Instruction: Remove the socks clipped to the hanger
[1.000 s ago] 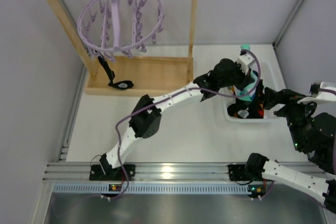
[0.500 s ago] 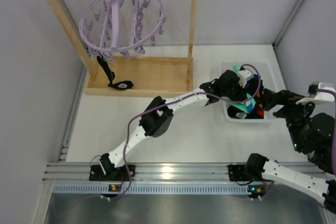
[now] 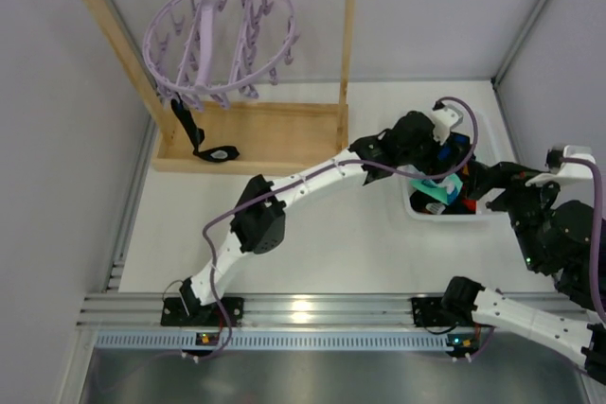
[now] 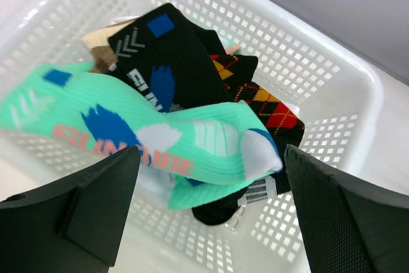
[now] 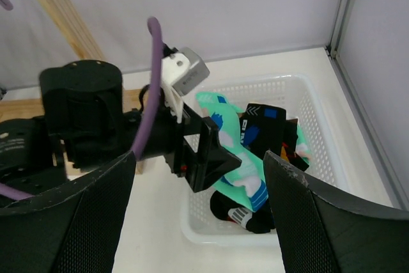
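Lying below spread left fingers [image 4: 96, 209], teal sock [image 4: 128, 126] reads "SUN…"; right fingers [image 5: 70, 222] apart too.

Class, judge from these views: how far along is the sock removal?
Done: several socks lie in the white basket. In hand: nothing; the left gripper hangs open above them. Left: one black sock clipped to the hanger.

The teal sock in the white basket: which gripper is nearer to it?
Left. The left gripper hangs open directly above the teal sock, over the basket. The right gripper is open at the basket's right edge, farther off.
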Motion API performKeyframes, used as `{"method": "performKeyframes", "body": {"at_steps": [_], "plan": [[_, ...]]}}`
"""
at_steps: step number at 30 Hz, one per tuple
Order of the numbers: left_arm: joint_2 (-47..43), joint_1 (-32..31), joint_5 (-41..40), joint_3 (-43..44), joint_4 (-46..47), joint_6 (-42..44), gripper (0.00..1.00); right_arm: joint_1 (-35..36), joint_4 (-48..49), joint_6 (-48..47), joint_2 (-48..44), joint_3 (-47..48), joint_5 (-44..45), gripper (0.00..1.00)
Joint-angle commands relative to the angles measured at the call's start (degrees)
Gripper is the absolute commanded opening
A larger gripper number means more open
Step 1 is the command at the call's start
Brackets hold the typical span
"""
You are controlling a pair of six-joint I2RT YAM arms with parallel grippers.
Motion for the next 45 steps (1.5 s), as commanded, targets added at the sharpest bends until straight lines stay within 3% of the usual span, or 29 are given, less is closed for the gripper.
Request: {"method": "performKeyframes", "body": {"at_steps": [1,5,7,14,18,22,25,27,29,31,35,39,45], "plan": [[-8.91,0.51,-4.24,-3.45,-1.28,1.09,0.98,-0.41,0.93,0.21,1.82,-0.71,-0.50,0.77],[-19.25,0.86,-13.00,-12.84,-1.19,-1.54,0.98,-0.41,1.98,0.82,2.17,-0.80,-1.20,0.78],[-23.58,0.77,-18.62,-22.15,-1.02,-3.12,0.98,-0.41,3.47,0.82,1.73,-1.41,-1.65,0.80],[-47.54,0.86,-46.03,-52.04,-1.02,-9.10,0.98,-0.32,8.92,0.03,3.83,-4.31,-3.40,0.99],[-60.83,2.61,-50.99,-66.19,-1.46,-14.70,0.98,-0.32,12.70,-0.49,6.29,-5.63,-5.68,0.99],[-76.46,12.16,-48.72,-78.06,-1.64,-17.72,0.98,-0.41,15.25,-0.93,8.93,-6.25,-8.15,0.99],[-81.76,19.11,-47.92,-83.43,-1.29,-16.32,0.98,-0.41,16.74,-1.46,11.13,-6.42,-9.91,0.99],[-82.13,22.20,-50.72,-85.10,-0.76,-15.18,0.98,-0.32,18.14,-1.81,12.09,-6.60,-10.96,0.99],[-80.82,24.31,-52.84,-86.68,6.33,-11.24,0.98,-0.32,19.29,-2.08,12.45,-7.12,-12.53,0.99],[-78.98,29.58,-47.96,-90.02,19.10,-5.26,0.98,-0.41,20.79,-2.17,12.80,-7.48,-13.68,0.99],[-74.85,39.60,-42.06,-95.48,35.93,-2.34,0.98,-0.32,21.32,-2.17,13.07,-8.18,-16.23,0.99],[-69.75,49.44,-36.42,-98.12,47.30,-3.39,0.98,-0.32,21.32,-2.43,12.80,-9.32,-18.87,0.99],[-55.45,55.78,-30.00,-96.55,57.69,-4.43,0.98,-0.41,21.84,-3.48,12.98,-10.29,-20.28,0.99]]}}
